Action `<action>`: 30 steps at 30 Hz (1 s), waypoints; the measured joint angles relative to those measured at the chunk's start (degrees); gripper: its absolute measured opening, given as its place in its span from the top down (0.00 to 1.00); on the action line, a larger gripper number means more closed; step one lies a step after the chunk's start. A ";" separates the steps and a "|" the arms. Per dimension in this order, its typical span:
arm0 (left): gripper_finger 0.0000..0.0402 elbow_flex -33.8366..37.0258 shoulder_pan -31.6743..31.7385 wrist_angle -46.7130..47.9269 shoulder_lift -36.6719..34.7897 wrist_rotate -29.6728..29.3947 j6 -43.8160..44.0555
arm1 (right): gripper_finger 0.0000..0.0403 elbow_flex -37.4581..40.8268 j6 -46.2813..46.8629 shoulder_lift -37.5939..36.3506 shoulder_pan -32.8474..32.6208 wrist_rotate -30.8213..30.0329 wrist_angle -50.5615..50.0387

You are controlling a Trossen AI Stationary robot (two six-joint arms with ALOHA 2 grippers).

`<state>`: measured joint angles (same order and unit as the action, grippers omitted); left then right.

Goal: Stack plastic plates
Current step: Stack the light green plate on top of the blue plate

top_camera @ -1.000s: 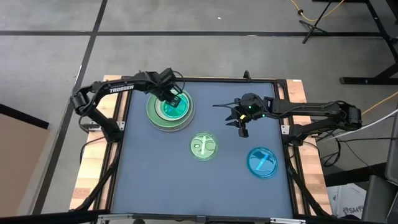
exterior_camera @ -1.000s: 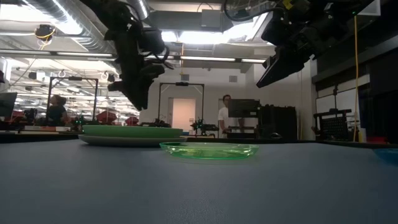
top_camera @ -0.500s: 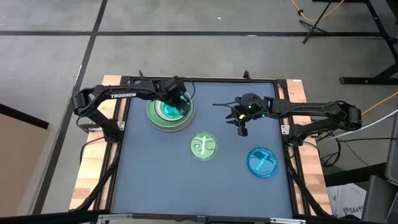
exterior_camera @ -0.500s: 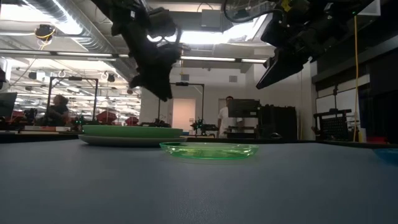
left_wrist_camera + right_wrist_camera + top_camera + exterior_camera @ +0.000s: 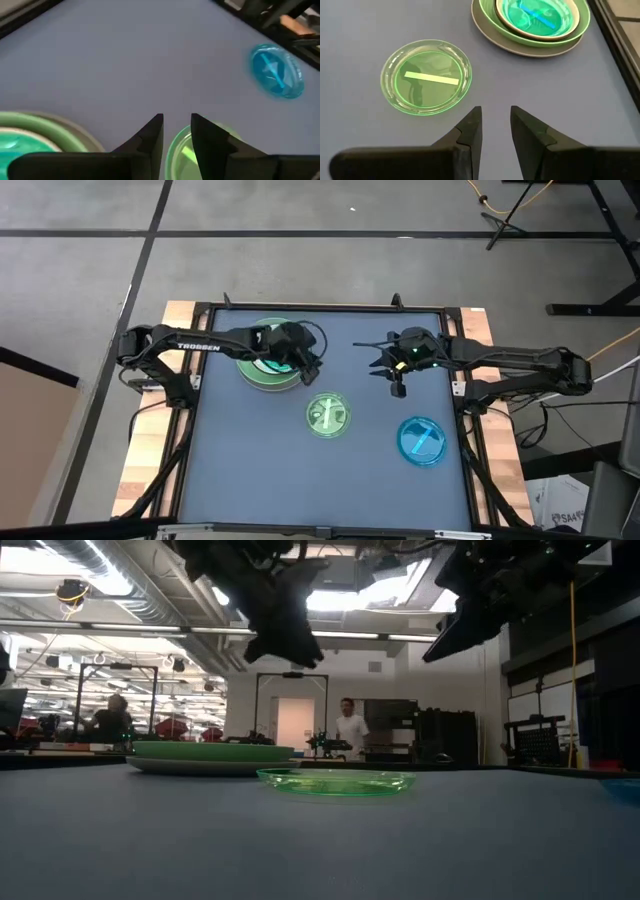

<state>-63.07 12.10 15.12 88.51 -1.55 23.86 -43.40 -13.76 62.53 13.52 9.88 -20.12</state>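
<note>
A stack of plates (image 5: 262,366) stands at the table's far left: a large grey plate at the bottom, a light green one on it, then a pale-rimmed one with translucent green and cyan in it (image 5: 536,15). A small translucent green plate (image 5: 327,415) lies flat at mid-table. A small translucent cyan plate (image 5: 422,442) lies flat near the right. My left gripper (image 5: 308,368) hangs open and empty between the stack's right rim and the green plate (image 5: 182,147). My right gripper (image 5: 397,387) hangs open and empty above the table, right of the green plate (image 5: 426,76).
The blue-grey table top (image 5: 250,470) is bare along its near left part. A dark frame (image 5: 460,380) runs along the table's edges. In the low view, people stand in the room beyond the table (image 5: 348,730).
My left gripper has gone from above the stack toward the table's right and near side, and now hangs by the stack's right rim, closer to the small green plate. The plates have stayed where they were.
</note>
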 joint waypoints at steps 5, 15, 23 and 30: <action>0.77 0.00 -3.95 -3.25 0.00 -3.40 0.08 | 0.77 0.00 0.00 -3.48 0.00 -0.01 -3.67; 0.77 0.00 -10.12 -6.04 0.00 -10.22 0.10 | 0.77 -0.02 0.00 -6.79 0.00 -0.01 -7.42; 0.77 0.00 -11.96 -6.02 0.00 -11.97 0.08 | 0.77 -0.02 0.00 -6.79 0.00 -0.01 -7.45; 0.77 -0.07 -11.92 -5.91 0.44 -13.10 0.03 | 0.77 -0.02 0.00 -6.77 0.00 -0.01 -7.45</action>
<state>-63.14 0.19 9.21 88.95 -14.65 23.89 -43.42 -13.76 55.77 13.52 9.87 -27.57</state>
